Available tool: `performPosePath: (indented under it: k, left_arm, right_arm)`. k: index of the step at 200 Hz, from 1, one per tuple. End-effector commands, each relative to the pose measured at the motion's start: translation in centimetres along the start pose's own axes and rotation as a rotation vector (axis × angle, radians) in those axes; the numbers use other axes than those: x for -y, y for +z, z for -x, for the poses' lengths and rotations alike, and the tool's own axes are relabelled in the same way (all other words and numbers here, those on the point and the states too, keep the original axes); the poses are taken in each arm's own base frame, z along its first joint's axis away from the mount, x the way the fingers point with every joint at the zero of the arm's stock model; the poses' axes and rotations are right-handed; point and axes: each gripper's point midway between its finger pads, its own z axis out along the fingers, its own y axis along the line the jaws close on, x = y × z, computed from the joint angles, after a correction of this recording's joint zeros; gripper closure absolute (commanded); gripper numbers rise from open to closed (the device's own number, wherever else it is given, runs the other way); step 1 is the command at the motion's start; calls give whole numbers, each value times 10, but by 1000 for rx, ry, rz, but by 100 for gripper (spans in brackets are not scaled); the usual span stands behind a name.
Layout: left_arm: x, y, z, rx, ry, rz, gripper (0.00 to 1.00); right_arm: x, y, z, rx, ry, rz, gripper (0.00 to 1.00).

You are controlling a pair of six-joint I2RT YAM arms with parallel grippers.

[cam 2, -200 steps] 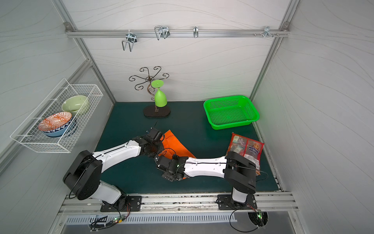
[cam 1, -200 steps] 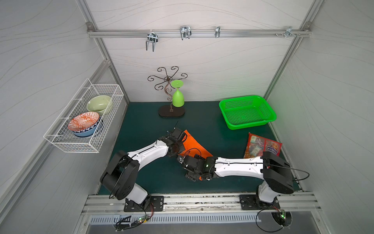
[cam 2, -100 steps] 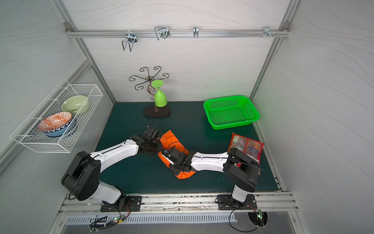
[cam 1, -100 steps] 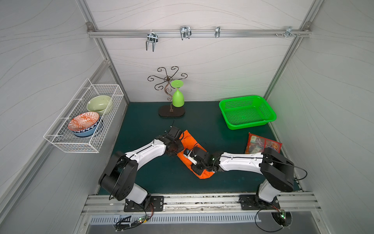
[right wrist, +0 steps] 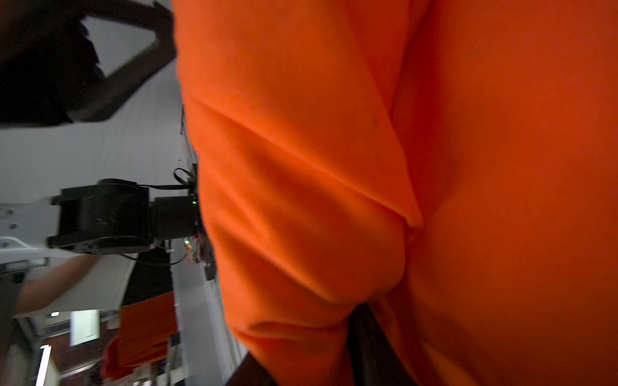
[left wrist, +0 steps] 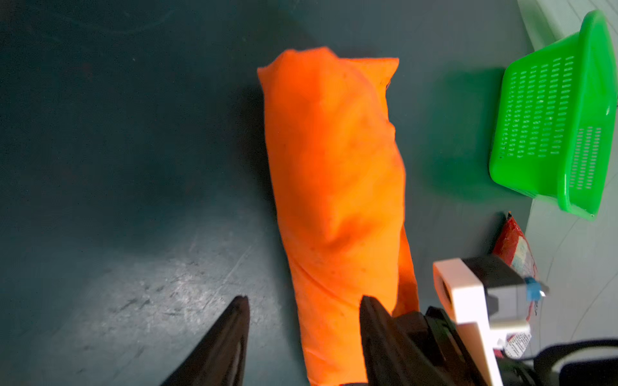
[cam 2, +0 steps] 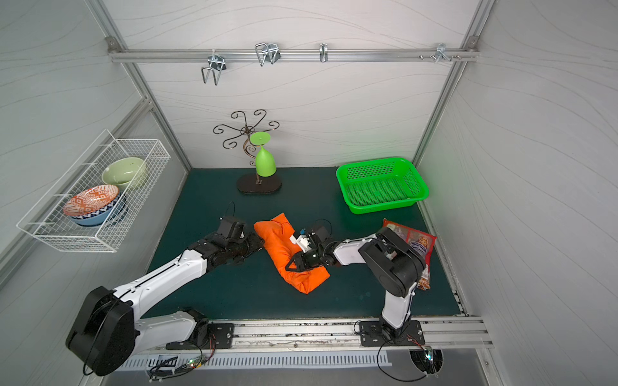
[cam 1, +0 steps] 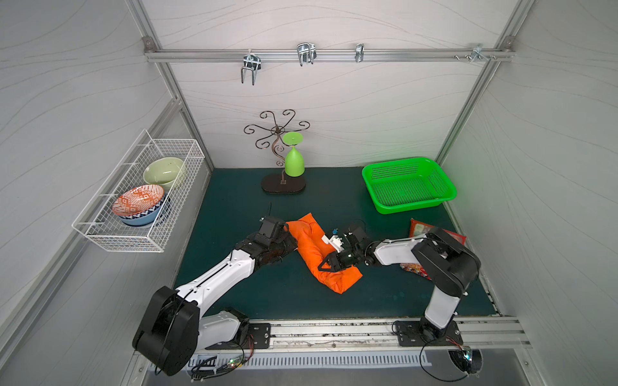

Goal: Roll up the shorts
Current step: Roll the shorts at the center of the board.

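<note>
Here, right fingers (right wrist: 371, 351) pinch the rolled-up shorts (cam 1: 312, 245).

The bright orange cloth shorts (cam 1: 312, 249) lie rolled into a plump, creased bundle, slanting across the middle of the dark green surface (cam 1: 234, 200).

The shorts (cam 1: 314, 254) lie as a roll in the middle of the dark mat (cam 1: 234, 200), and both long sides are occupied. At the left edge of the shorts stands the left gripper (left wrist: 306, 302) with its jaws apart. From the right, the right gripper (cam 1: 326, 264) lies on them and pinches a fold. In front of the shorts the mat is bare up to the rail. Behind the shorts there is a bare strip. Further back-left of them stands the glass stand (cam 1: 283, 187), and back-right the green basket (cam 1: 448, 194). Right of the shorts lies a snack packet (cam 1: 419, 229), partly hidden by the right arm.
</note>
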Motion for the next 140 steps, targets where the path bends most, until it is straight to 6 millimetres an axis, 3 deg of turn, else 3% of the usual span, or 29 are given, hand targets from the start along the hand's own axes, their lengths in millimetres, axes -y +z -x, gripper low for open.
performPosePath:
  k: [1,32,65,85,91,140]
  left_arm:
    - [26,0,12,73,-14,-156,40]
    - [31,9,22,149,-24,-214,37]
    - [33,17,30,237,-13,-259,36]
    - [34,19,32,278,3,-265,31]
    - [41,19,36,297,12,-288,30]
    - [19,53,32,270,34,-164,30]
  right_arm:
    - [8,6,-4,-36,190,119,67]
    - [30,12,-10,-45,290,130,67]
    - [29,10,-12,-53,276,115,67]
    - [27,8,-11,-56,264,104,67]
    - [27,8,-11,-57,264,104,67]
    - [23,7,-9,-60,252,115,66]
